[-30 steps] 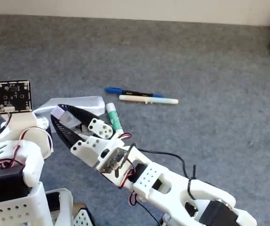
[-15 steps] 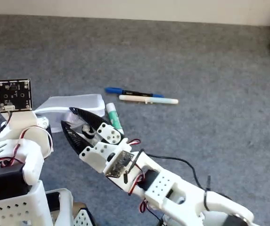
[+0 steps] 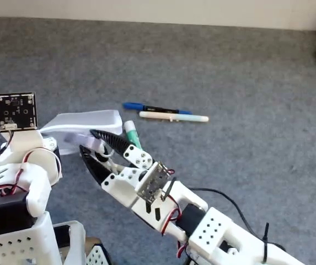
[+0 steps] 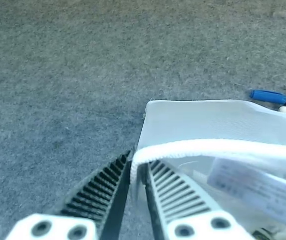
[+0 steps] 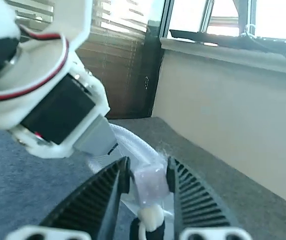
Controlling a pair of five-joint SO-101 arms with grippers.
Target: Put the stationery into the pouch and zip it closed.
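While left tool [image 4: 135, 161] pinches pouch [image 4: 207, 117] rim, right tool [image 5: 147, 166] grips a pale block [image 5: 150, 184].

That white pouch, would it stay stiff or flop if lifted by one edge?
Probably floppy: the pouch looks like thin fabric, its rim curving where the left gripper pinches it. Likely light, so a push may crumple it.
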